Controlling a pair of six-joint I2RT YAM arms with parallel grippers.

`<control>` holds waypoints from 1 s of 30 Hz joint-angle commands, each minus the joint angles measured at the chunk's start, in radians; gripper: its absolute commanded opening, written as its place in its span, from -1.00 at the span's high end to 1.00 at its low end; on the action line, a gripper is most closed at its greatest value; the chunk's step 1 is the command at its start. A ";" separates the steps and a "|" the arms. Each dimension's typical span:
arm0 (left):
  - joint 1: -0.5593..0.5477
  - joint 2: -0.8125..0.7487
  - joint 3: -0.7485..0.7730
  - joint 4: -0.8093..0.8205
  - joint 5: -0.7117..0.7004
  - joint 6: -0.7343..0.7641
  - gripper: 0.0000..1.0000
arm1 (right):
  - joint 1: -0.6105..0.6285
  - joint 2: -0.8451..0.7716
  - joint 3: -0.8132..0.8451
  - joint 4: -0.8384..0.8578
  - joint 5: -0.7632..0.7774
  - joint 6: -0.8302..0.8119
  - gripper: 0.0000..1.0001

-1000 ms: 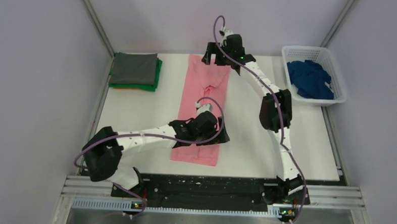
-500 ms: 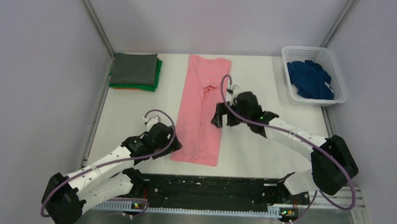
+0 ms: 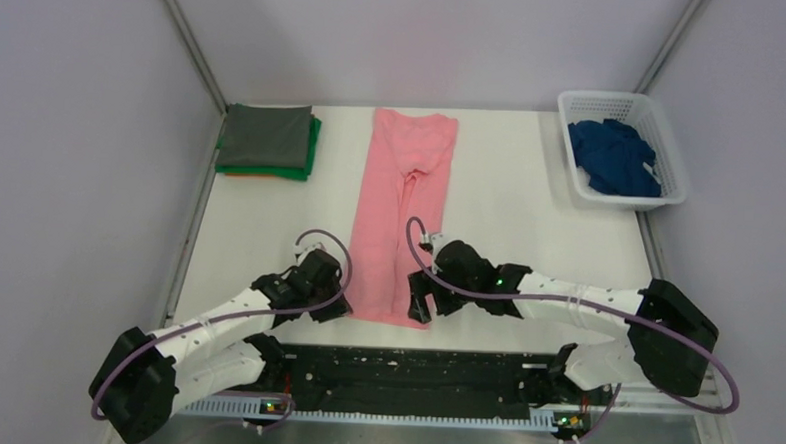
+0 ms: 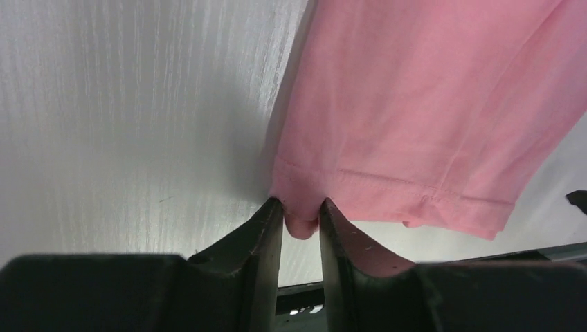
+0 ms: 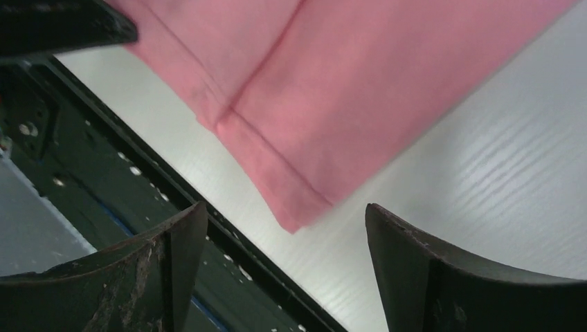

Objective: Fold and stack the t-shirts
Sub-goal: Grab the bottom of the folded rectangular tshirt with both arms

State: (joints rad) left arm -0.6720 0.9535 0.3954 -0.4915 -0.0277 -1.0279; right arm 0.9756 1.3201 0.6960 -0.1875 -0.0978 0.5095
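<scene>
A salmon-pink t-shirt [image 3: 399,212] lies as a long strip down the middle of the white table. My left gripper [image 3: 338,305] is at its near left corner; the left wrist view shows both fingers pinching a small fold of the pink hem [image 4: 302,225], so that gripper [image 4: 301,204] is shut on it. At the near right corner my right gripper [image 3: 415,305] stands open, its jaws wide either side of the pink corner [image 5: 297,214] without touching it. A grey t-shirt [image 3: 265,136] tops a folded stack over green [image 3: 313,143] and orange. A dark blue t-shirt [image 3: 617,157] lies crumpled in the basket.
The white lattice basket [image 3: 670,194] stands at the back right. A black rail [image 3: 412,375] runs along the table's near edge, just on the near side of both grippers. Grey walls and metal frame posts close in the left and right sides.
The left arm drew back to the shirt's near left corner and closed on it. The right arm swung from the far end down to the near right corner, jaws slightly narrower.
</scene>
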 commanded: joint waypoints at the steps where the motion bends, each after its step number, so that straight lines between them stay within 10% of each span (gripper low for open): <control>1: 0.005 0.004 -0.020 0.012 -0.057 -0.004 0.43 | 0.059 -0.049 -0.036 -0.078 0.053 0.008 -0.63; 8: 0.006 0.042 -0.023 0.049 -0.038 -0.008 1.00 | 0.158 -0.002 -0.070 -0.023 0.069 0.057 -0.47; 17: 0.004 0.044 -0.062 0.084 0.091 -0.053 1.00 | 0.178 0.127 -0.095 0.037 0.141 0.113 0.11; 21: -0.009 -0.011 -0.102 0.084 0.137 -0.090 1.00 | 0.178 0.083 -0.141 0.032 0.164 0.133 0.96; 30: -0.155 -0.178 -0.170 0.023 0.163 -0.206 1.00 | 0.182 -0.128 -0.274 0.026 -0.025 0.142 1.00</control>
State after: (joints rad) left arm -0.7647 0.8158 0.2588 -0.3977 0.1036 -1.1706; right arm 1.1427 1.2678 0.4572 -0.0849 -0.0479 0.6392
